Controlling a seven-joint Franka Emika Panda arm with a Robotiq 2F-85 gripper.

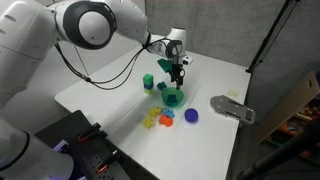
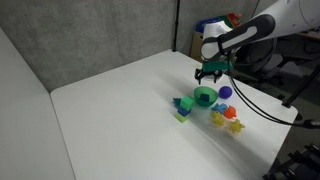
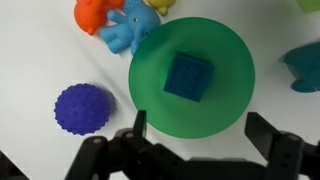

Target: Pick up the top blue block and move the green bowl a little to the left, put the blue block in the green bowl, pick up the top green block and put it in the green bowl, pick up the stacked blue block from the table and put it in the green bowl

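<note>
Since the small blue cube lies in the round green plastic bowl, the open-jawed, empty gripper should next grasp the small green cube.

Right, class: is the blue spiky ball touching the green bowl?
Apart. The wrist view looks straight down and shows a strip of bare table between the blue ball and the green bowl.

The green bowl looks like smooth plastic with a soft sheen — the blue block is matt and faintly textured. The blue ball is knobbly, rubbery-looking. The white table is smooth and matt.
</note>
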